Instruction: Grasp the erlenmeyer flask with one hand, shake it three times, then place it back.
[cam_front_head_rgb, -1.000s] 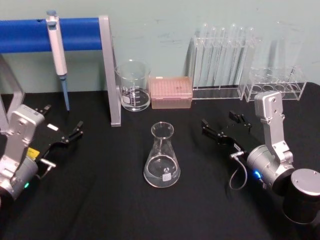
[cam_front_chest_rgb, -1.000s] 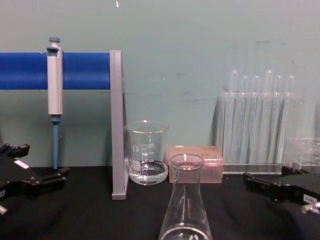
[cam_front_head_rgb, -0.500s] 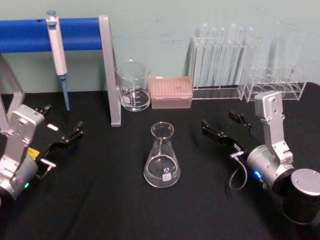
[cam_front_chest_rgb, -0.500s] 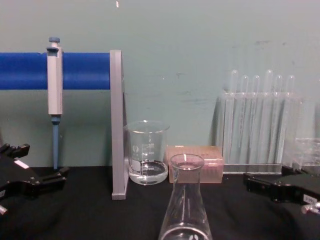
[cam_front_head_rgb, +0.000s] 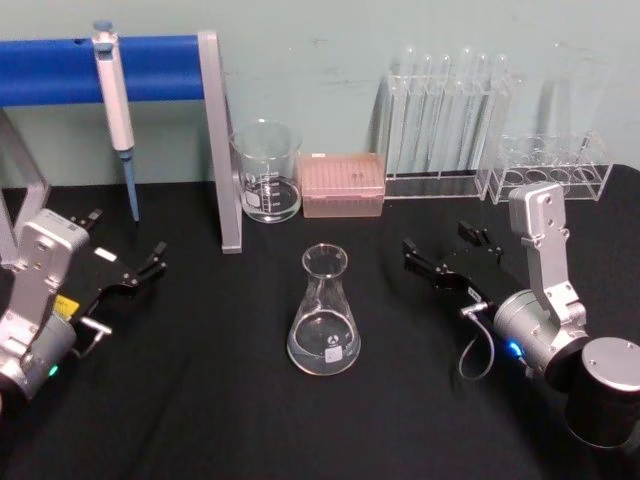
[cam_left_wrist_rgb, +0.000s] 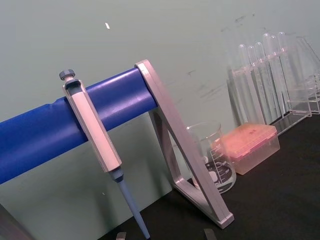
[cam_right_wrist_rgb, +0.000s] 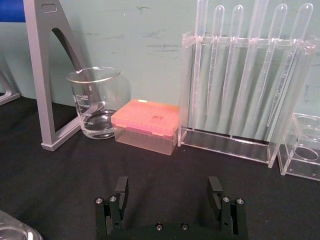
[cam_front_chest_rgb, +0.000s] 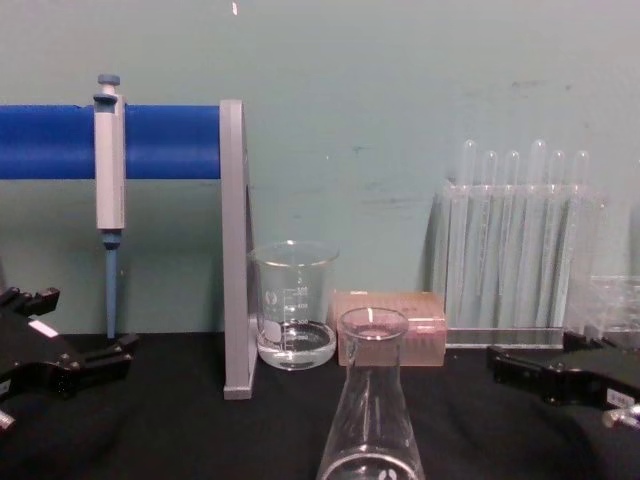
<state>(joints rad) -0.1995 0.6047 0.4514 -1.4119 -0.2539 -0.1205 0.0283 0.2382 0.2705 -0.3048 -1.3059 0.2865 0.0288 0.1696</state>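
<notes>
The erlenmeyer flask (cam_front_head_rgb: 324, 315) is clear glass and stands upright on the black table, near the middle; it shows large at the front in the chest view (cam_front_chest_rgb: 371, 420). My left gripper (cam_front_head_rgb: 125, 236) rests open at the table's left, well apart from the flask, with nothing between its fingers. My right gripper (cam_front_head_rgb: 437, 238) sits open to the flask's right, also apart from it. In the right wrist view its two black fingers (cam_right_wrist_rgb: 121, 186) stand wide with bare table between them, and the flask's base (cam_right_wrist_rgb: 11, 228) peeks in at a corner.
Behind the flask stand a glass beaker (cam_front_head_rgb: 266, 172) and a pink tip box (cam_front_head_rgb: 342, 184). A rack of tall test tubes (cam_front_head_rgb: 445, 125) and a lower clear rack (cam_front_head_rgb: 550, 165) fill the back right. A pipette (cam_front_head_rgb: 114, 95) hangs on the blue stand bar (cam_front_head_rgb: 160, 66), beside its grey leg (cam_front_head_rgb: 222, 150).
</notes>
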